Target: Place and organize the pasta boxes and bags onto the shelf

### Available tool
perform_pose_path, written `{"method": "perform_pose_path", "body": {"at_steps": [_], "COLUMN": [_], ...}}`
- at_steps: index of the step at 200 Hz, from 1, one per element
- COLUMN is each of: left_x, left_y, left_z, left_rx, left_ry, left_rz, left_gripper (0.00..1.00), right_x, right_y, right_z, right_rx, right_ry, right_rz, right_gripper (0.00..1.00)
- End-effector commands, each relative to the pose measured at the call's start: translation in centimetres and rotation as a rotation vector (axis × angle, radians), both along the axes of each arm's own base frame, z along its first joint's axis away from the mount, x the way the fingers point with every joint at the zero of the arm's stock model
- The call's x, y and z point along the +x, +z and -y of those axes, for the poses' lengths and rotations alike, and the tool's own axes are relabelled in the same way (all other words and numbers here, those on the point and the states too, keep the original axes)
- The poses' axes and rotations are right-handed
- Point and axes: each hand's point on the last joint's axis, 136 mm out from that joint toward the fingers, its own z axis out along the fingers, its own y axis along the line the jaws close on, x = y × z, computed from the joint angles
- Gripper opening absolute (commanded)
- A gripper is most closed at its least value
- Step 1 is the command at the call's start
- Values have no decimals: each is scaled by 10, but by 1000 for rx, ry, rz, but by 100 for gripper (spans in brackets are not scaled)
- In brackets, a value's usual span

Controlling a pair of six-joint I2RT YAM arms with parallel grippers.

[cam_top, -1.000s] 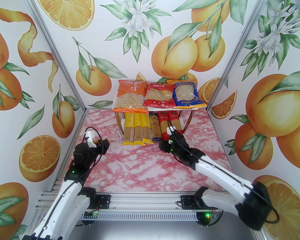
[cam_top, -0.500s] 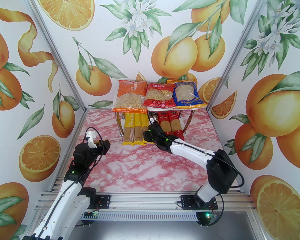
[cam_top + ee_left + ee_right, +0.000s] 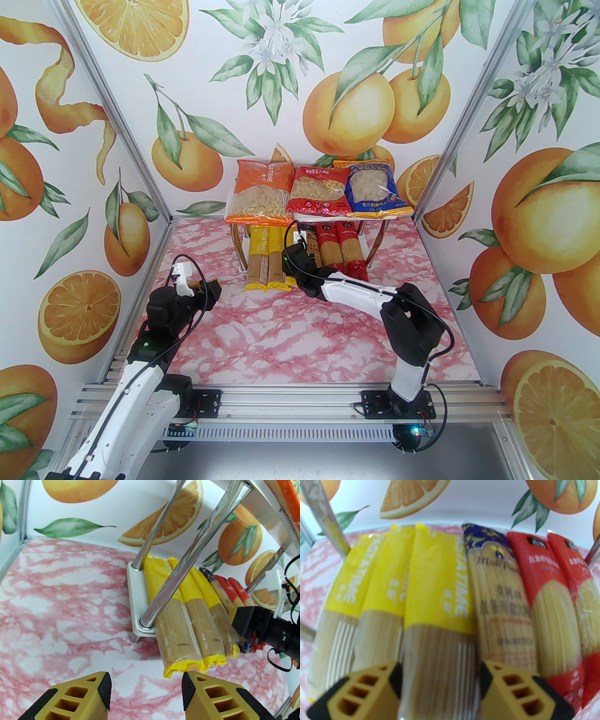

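Right gripper (image 3: 440, 674) swings off the red packs (image 3: 534, 573) to a yellow pack (image 3: 438, 601) on the shelf (image 3: 136, 597), half-open astride it: tidying. Left gripper (image 3: 145, 686) open, empty.

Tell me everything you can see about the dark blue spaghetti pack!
The dark blue spaghetti pack is long, narrow and made of shiny plastic. Its far end is dark blue with gold swirls, and a clear window shows tan strands behind printed writing. It lies flat on the shelf's lower board, pointing front to back. A yellow pack presses its left side, a red pack its right. One finger of the right claw sits before its near end; contact is unclear.
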Motion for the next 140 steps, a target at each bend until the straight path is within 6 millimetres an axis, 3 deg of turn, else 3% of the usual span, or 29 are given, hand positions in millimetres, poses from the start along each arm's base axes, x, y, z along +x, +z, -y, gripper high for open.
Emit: {"method": "perform_pose_path", "body": {"at_steps": [1,65,140], "left_x": [-2,-3,-3], "left_y": [3,1,2], "left_z": [3,1,1], "left_rx": [5,17,21], "left_ry": [-18,-15,-17], "left_rz": [13,14,14], "left_gripper": [55,56,58], "right_x": [15,29,36], "right_y": [6,-19,-43], "right_z": [-5,-10,19], "right_rx": [-12,-92,-168], "right_ry": [-31,-26,-54], "right_rz": [35,-37,-152], "right_gripper": [61,53,39]}}
